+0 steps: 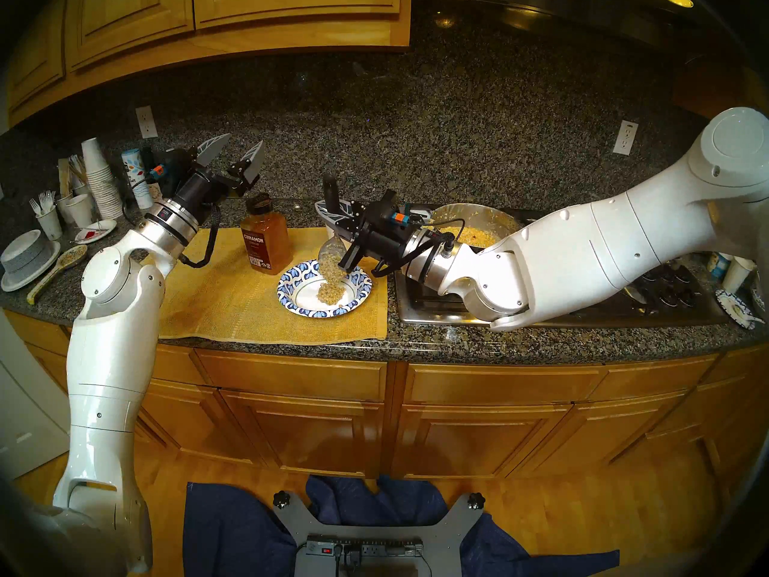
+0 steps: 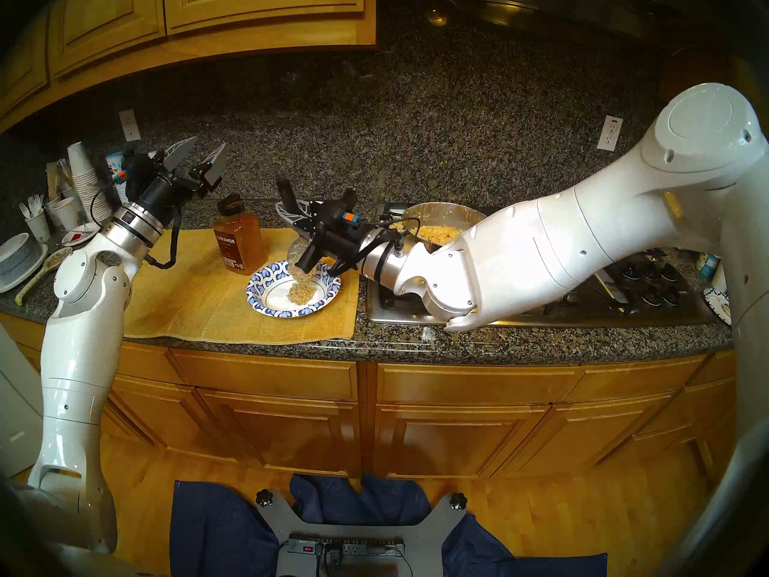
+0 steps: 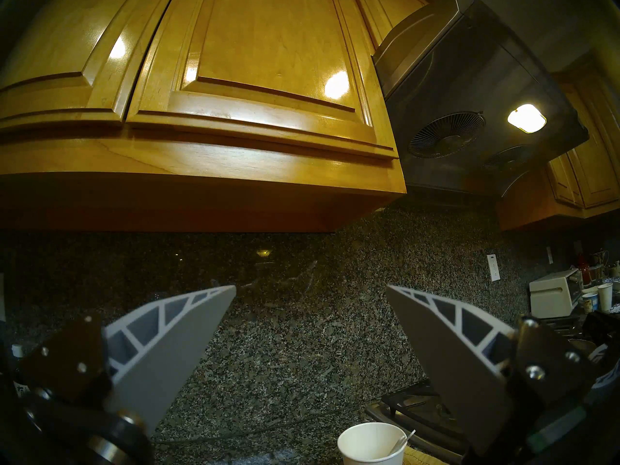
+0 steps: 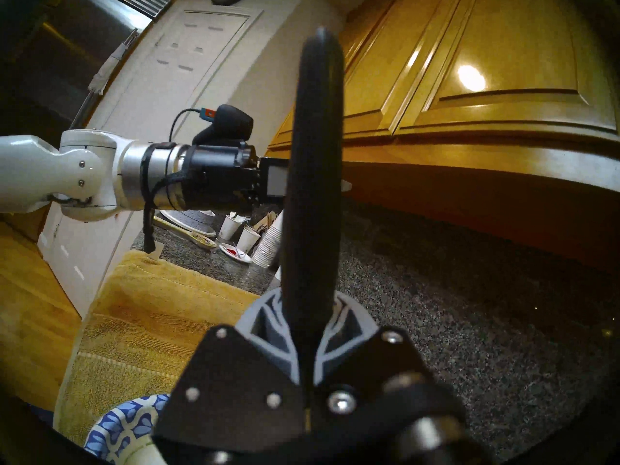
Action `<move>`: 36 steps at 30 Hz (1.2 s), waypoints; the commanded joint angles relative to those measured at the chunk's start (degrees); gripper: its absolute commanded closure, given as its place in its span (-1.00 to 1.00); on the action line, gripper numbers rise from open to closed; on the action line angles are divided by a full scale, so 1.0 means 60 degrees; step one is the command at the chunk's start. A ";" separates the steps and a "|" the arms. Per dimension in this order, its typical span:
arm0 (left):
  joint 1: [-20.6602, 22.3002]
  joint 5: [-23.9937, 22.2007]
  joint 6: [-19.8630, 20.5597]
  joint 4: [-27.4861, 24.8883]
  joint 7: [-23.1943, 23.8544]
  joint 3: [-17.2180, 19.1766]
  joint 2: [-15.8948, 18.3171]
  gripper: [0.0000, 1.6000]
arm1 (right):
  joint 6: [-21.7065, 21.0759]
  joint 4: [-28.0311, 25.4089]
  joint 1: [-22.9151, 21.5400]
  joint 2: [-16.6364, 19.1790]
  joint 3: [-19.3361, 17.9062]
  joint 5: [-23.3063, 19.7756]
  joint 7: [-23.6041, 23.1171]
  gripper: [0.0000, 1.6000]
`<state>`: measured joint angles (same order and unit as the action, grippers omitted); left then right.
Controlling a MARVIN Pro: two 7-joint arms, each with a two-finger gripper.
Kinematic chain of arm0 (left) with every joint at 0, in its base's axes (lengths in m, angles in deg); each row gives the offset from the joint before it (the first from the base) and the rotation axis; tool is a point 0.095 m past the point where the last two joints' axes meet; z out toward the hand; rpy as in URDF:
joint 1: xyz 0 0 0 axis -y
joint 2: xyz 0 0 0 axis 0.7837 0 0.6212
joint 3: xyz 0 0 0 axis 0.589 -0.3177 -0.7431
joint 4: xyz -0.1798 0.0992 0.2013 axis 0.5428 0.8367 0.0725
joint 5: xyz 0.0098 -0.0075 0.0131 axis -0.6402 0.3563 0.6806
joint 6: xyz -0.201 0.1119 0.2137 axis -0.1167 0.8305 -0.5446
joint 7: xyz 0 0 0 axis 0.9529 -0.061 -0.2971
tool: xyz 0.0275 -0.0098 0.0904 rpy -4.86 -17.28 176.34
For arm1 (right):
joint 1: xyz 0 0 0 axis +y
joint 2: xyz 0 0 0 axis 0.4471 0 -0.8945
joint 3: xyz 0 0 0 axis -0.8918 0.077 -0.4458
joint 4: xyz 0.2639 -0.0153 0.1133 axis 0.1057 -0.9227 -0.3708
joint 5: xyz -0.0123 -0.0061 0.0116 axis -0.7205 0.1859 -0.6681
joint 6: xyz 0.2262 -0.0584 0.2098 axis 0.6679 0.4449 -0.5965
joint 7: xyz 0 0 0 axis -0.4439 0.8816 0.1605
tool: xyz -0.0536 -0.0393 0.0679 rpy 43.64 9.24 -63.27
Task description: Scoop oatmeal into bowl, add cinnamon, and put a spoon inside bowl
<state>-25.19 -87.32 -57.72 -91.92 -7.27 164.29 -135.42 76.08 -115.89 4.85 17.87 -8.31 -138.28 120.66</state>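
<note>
— Oatmeal [image 1: 328, 281]: where is it?
— Spilling from the tipped ladle [image 1: 331, 247] just below the right fingers [image 1: 322, 209], clamped on its handle, into the bowl [image 1: 291, 281]; tan, lumpy.
— Left fingers [image 1: 216, 147]?
— Spread wide, well apart, empty.

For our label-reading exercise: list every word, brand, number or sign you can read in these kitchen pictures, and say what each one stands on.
"CINNAMON": on the brown label of the cinnamon bottle.
Smaller print and the barcode below it on that label: too small to read.
Tall white canister behind the left arm: printed letters, partly hidden and blurred, not readable.
Power strip on the floor base: markings too small to read.
</note>
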 commanded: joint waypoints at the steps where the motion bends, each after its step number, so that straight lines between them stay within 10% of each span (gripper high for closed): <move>1: 0.0297 -0.0079 -0.0093 -0.0218 0.0013 0.0055 0.0002 -1.00 | -0.0357 0.0272 0.0266 0.0132 -0.0247 0.1475 0.1002 1.00; 15: 0.0298 -0.0082 -0.0095 -0.0217 0.0013 0.0055 0.0003 -1.00 | -0.0847 0.0485 0.0763 0.0238 -0.0515 0.3040 0.2007 1.00; 36: 0.0297 -0.0083 -0.0095 -0.0218 0.0011 0.0053 0.0005 -1.00 | -0.0734 0.0493 0.0462 0.0611 -0.0805 0.3397 0.2193 1.00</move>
<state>-25.18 -87.34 -57.73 -91.92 -7.27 164.28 -135.40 71.01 -112.50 9.51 20.64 -11.13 -118.65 132.53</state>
